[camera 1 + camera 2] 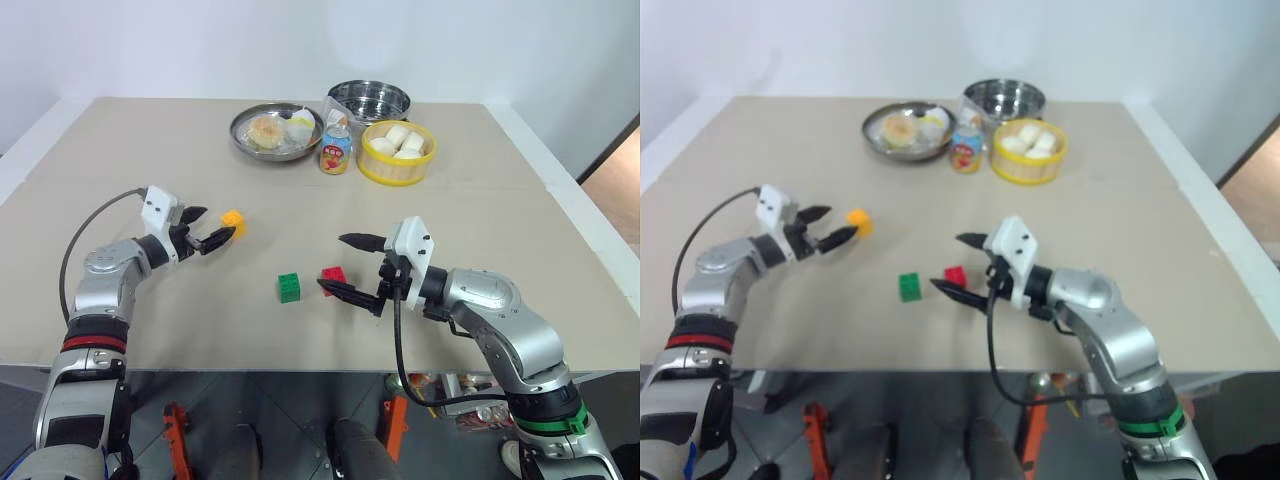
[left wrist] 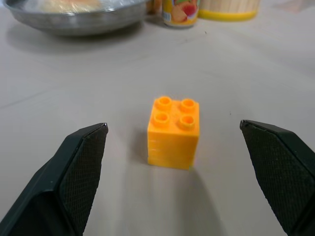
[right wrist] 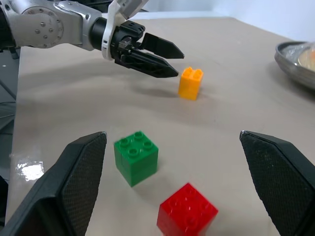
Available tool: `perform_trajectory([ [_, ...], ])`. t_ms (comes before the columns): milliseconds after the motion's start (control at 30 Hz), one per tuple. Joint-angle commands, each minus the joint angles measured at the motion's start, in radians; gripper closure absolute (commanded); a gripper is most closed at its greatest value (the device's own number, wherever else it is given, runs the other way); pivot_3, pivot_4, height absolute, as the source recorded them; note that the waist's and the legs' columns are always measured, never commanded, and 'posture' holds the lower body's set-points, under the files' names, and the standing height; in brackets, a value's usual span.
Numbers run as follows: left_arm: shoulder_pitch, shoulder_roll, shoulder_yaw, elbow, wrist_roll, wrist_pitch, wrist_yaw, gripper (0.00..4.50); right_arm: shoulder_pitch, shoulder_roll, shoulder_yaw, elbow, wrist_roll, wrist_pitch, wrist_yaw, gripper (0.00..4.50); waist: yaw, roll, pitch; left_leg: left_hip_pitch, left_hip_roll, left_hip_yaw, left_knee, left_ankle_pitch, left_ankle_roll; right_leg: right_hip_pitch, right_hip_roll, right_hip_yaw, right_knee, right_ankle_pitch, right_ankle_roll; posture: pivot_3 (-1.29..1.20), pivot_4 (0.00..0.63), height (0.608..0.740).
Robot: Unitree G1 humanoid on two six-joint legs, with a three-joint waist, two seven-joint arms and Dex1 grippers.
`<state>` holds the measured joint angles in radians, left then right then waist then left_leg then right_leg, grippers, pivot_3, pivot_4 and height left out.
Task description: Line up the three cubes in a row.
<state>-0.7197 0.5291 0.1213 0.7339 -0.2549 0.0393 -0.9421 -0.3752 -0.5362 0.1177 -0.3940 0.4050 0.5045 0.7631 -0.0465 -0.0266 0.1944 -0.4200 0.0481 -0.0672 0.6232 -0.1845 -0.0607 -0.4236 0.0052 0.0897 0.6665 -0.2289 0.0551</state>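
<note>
The yellow-orange cube [image 1: 233,219] stands on the tan table [image 1: 150,330], left of centre. My left gripper [image 1: 220,223] is level and open, its fingertips just short of the cube on either side; in the left wrist view the cube [image 2: 173,132] sits a little beyond the two black pads [image 2: 83,167]. The green cube [image 1: 289,287] and red cube [image 1: 334,275] lie side by side near the front middle, a small gap between them. Open as well, my right gripper [image 1: 331,262] hovers just right of the red cube [image 3: 187,211], touching nothing.
At the back of the table stand a metal plate [image 1: 243,135] with a bun, a small printed bottle [image 1: 336,148], a steel bowl [image 1: 368,100] and a yellow tub [image 1: 397,168] of white buns. The table's front edge runs just below the cubes.
</note>
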Motion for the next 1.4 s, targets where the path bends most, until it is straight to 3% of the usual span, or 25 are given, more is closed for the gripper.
perform_trajectory([
  [33, -0.066, 0.017, -0.003, 0.098, 0.027, -0.066, -0.031, 0.05, 0.004, -0.012, -0.030, -0.066, 0.006, 0.004, -0.015, 0.00, 0.000, 0.000, 0.000, 0.000, 0.000, 0.000, 0.000, 0.000, 0.000, 0.000, 0.000, 0.000, 0.000, 0.000, 0.000, 0.00, 0.150, 0.740],
  [467, -0.208, -0.022, -0.021, 0.353, 0.108, -0.192, -0.050, 0.05, 0.030, -0.033, -0.051, -0.105, 0.014, 0.029, -0.040, 0.00, 0.000, 0.000, 0.000, -0.001, 0.000, 0.000, 0.001, 0.000, 0.000, 0.000, 0.000, 0.000, 0.000, 0.000, 0.000, 0.00, 0.150, 0.740],
  [633, -0.237, -0.041, -0.032, 0.409, 0.140, -0.238, -0.023, 1.47, 0.032, -0.036, -0.055, -0.108, 0.015, 0.035, -0.046, 0.00, -0.001, 0.000, 0.000, -0.001, 0.000, 0.000, 0.001, 0.000, 0.000, 0.000, 0.000, 0.000, 0.000, 0.000, 0.000, 0.00, 0.150, 0.740],
  [667, -0.241, -0.043, -0.032, 0.415, 0.143, -0.240, -0.019, 1.57, 0.032, -0.036, -0.056, -0.107, 0.016, 0.035, -0.047, 0.00, -0.002, 0.000, 0.000, -0.001, 0.000, 0.000, 0.001, 0.000, 0.000, 0.000, 0.000, 0.000, 0.000, 0.000, 0.000, 0.00, 0.150, 0.740],
  [733, -0.246, -0.045, -0.032, 0.424, 0.147, -0.248, -0.020, 2.56, 0.032, -0.037, -0.056, -0.105, 0.016, 0.034, -0.048, 0.00, -0.001, 0.000, 0.000, -0.001, 0.000, -0.001, 0.001, 0.000, 0.000, 0.000, 0.000, 0.000, 0.000, 0.000, 0.000, 0.00, 0.150, 0.740],
  [800, -0.249, -0.047, -0.031, 0.431, 0.149, -0.254, -0.023, 3.21, 0.033, -0.037, -0.056, -0.103, 0.015, 0.032, -0.048, 0.00, -0.001, 0.000, 0.000, -0.001, 0.000, -0.001, 0.001, 0.000, 0.000, 0.000, 0.000, 0.000, 0.000, 0.000, 0.000, 0.00, 0.150, 0.740],
  [967, -0.239, -0.040, -0.029, 0.417, 0.148, -0.261, -0.035, 3.20, 0.031, -0.036, -0.053, -0.095, 0.013, 0.027, -0.046, 0.00, -0.001, 0.000, 0.000, -0.001, 0.000, -0.001, 0.001, 0.000, 0.000, 0.000, 0.000, -0.001, 0.000, 0.000, 0.000, 0.00, 0.150, 0.740],
  [1133, -0.122, -0.030, -0.048, 0.209, 0.115, -0.252, -0.149, 3.20, 0.029, -0.036, -0.051, -0.089, 0.011, 0.020, -0.041, 0.00, -0.002, 0.000, 0.000, -0.001, 0.000, -0.001, 0.000, 0.000, 0.000, 0.000, 0.000, 0.000, 0.000, 0.000, 0.000, 0.00, 0.150, 0.740],
  [1300, 0.141, 0.031, -0.053, -0.242, 0.019, -0.119, -0.268, 3.20, 0.029, -0.040, -0.050, -0.080, 0.012, 0.010, -0.027, 0.00, -0.006, 0.000, 0.000, -0.001, 0.001, -0.001, -0.001, 0.000, 0.000, -0.001, 0.000, 0.000, 0.000, 0.000, 0.000, 0.00, 0.150, 0.740],
  [1400, 0.237, 0.076, -0.045, -0.397, -0.028, -0.057, -0.301, 3.20, 0.027, -0.042, -0.046, -0.069, 0.012, 0.004, -0.015, 0.00, -0.003, 0.000, 0.000, -0.001, 0.002, -0.001, -0.002, 0.000, 0.000, -0.001, 0.001, -0.001, 0.001, 0.000, -0.001, 0.00, 0.150, 0.740],
])
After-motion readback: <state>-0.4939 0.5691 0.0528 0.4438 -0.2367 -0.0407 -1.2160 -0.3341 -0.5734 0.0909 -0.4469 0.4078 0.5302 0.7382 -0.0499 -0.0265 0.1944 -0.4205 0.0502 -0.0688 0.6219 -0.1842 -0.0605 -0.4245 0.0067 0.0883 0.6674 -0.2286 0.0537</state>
